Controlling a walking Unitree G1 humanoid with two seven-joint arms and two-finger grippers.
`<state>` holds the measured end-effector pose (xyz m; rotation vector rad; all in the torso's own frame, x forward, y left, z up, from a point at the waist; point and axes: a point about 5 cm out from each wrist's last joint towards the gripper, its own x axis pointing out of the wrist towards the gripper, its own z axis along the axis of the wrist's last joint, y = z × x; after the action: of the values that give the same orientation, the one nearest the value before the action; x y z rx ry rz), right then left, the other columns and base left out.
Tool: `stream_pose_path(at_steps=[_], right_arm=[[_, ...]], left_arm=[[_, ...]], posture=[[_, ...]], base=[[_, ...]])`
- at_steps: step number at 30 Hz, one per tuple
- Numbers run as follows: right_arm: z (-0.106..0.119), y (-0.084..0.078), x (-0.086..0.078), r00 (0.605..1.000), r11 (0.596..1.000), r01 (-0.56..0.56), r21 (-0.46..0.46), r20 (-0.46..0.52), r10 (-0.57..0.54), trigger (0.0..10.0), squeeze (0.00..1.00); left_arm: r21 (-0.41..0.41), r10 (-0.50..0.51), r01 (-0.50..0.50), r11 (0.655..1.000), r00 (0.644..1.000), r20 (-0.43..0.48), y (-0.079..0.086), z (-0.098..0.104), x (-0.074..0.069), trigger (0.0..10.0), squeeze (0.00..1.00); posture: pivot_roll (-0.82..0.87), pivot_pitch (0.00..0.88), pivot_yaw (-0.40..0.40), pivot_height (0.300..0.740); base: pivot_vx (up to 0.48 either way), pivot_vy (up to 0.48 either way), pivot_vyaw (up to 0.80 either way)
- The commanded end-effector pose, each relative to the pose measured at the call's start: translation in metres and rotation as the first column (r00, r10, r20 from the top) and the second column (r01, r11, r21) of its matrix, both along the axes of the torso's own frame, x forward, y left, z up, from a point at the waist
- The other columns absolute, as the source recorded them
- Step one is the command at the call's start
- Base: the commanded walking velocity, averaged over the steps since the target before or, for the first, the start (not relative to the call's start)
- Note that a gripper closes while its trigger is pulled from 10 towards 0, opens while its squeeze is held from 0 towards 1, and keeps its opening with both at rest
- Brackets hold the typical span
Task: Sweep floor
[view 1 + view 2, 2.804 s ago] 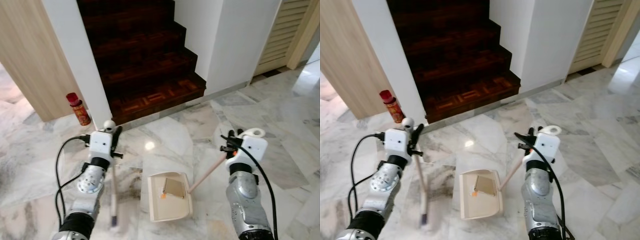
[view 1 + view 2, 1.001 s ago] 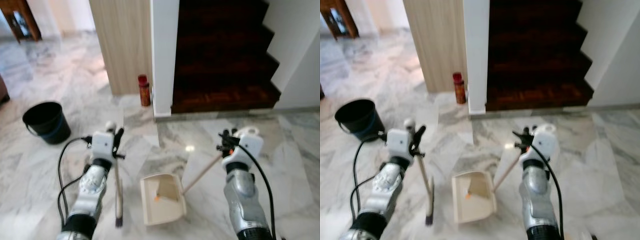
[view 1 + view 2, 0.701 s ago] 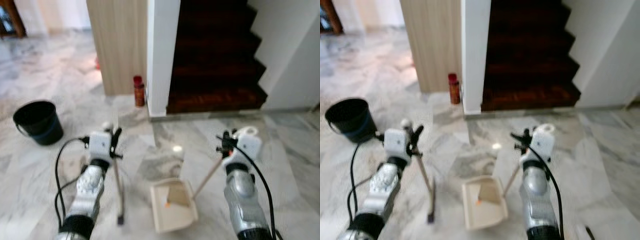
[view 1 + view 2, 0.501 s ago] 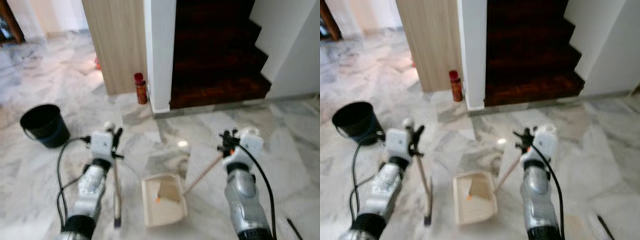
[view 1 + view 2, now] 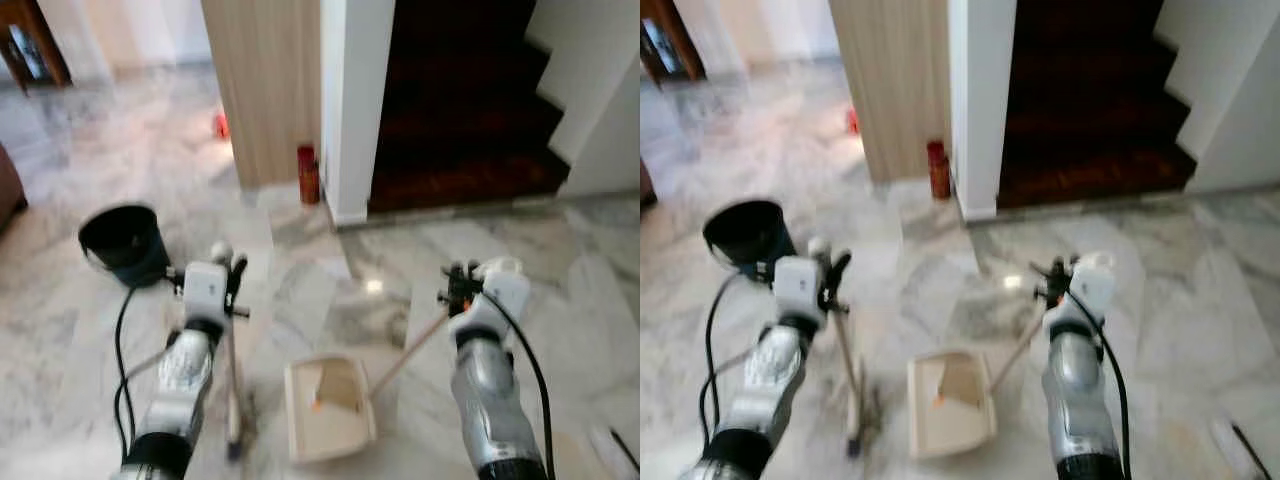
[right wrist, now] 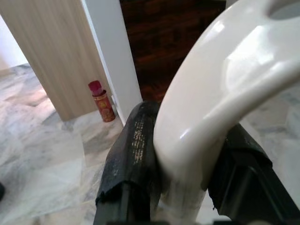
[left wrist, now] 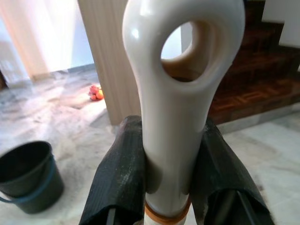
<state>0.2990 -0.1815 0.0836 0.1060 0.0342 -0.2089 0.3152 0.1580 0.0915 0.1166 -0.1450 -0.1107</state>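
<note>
On grey-veined marble floor (image 5: 560, 330), left gripper (image 7: 171, 183) clamps cream looped broom handle (image 7: 180, 93), brush end down. Right gripper (image 6: 183, 187) clamps cream dustpan handle (image 6: 220, 89); beige plastic dustpan (image 5: 330, 408) rests between arms.
</note>
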Motion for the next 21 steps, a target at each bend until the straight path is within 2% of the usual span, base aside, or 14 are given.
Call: stream_pose_path(at_steps=[1, 16, 21], right_arm=[[0.0137, 0.0044, 0.0053, 0.998, 1.000, -0.013, -0.006, 0.061, 0.013, 10.0, 0.00], [0.0159, 0.0084, 0.0060, 0.997, 0.999, -0.035, -0.026, 0.075, 0.037, 10.0, 0.00], [0.0156, 0.0099, 0.0059, 0.996, 0.999, -0.042, -0.030, 0.072, 0.044, 10.0, 0.00]], left_arm=[[0.025, 0.010, -0.011, 1.000, 0.999, 0.054, 0.0067, 0.0125, 0.0034, 10.0, 0.00], [0.024, 0.006, -0.008, 1.000, 0.999, 0.050, 0.0063, 0.0120, 0.0031, 10.0, 0.00], [0.028, 0.003, -0.004, 1.000, 0.999, 0.050, 0.0063, 0.0122, 0.0033, 10.0, 0.00]], posture=[[-0.06, 0.000, -0.003, 0.740], [-0.06, 0.000, -0.001, 0.740], [-0.06, 0.000, 0.001, 0.740]], base=[[0.000, 0.371, 0.00], [0.000, 0.360, 0.00], [0.000, 0.331, 0.67]])
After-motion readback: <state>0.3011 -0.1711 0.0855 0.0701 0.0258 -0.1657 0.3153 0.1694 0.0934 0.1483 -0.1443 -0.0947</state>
